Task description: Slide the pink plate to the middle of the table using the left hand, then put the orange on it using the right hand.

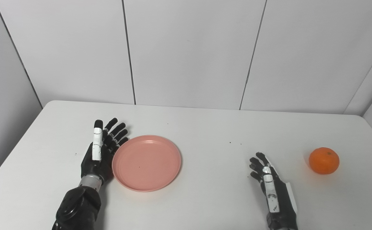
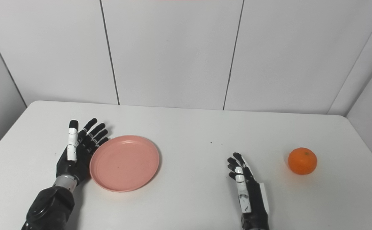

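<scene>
A pink plate (image 1: 146, 162) lies flat and empty on the white table (image 1: 205, 127), left of the middle. My left hand (image 1: 102, 150) is open, fingers stretched out, its palm against the plate's left rim. An orange (image 1: 323, 160) sits on the table at the right. My right hand (image 1: 270, 187) is open and empty near the front edge, a hand's width left of the orange and apart from it. The same scene shows in the right eye view, with the plate (image 2: 124, 163) and the orange (image 2: 302, 160).
White wall panels (image 1: 189, 51) stand right behind the table's far edge. A few small dark specks (image 1: 233, 142) lie on the tabletop between the plate and the orange.
</scene>
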Motion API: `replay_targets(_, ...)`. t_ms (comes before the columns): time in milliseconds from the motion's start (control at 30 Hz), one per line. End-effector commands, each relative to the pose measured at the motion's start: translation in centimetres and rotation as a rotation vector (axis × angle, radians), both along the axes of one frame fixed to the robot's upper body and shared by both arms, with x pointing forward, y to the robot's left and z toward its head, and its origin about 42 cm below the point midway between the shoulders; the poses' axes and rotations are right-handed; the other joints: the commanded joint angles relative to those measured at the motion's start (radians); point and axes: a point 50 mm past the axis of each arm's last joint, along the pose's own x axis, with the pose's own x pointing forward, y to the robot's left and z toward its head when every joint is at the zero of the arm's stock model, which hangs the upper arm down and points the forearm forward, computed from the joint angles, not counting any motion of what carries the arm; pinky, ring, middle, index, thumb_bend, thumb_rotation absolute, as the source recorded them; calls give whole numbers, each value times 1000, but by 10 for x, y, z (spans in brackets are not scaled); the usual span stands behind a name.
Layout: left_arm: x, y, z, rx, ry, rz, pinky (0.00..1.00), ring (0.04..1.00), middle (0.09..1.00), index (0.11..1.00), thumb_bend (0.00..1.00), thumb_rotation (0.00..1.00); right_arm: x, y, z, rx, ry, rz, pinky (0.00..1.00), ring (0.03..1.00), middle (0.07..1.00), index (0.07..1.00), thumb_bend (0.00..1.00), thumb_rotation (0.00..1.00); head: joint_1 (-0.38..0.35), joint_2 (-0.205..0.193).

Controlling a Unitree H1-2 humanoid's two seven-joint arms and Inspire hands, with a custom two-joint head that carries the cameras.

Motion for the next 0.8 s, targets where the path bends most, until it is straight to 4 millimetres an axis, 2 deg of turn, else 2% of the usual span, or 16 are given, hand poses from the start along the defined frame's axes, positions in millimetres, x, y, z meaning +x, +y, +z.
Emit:
replay_targets(0,0,-5,-1,10,36,-16,900,875,840,843,884,850,-7,16,-13,21,84,33,852,857,845,883,717,1000,-19,1)
replay_targets(167,0,-12,-2,15,45,-16,905,866,833,850,888,857,-7,23,-12,29,85,43,859,861,844,880,705,1000,-51,5)
replay_targets(433,0,-26,-8,-44,68,22,972,869,819,864,923,826,-6,29,-9,23,83,53,845,866,858,891,683,1000,-67,10)
replay_targets(767,1,-43,-9,-82,72,25,938,855,813,852,885,835,-6,35,-9,31,86,56,859,869,855,883,728,1000,-100,7)
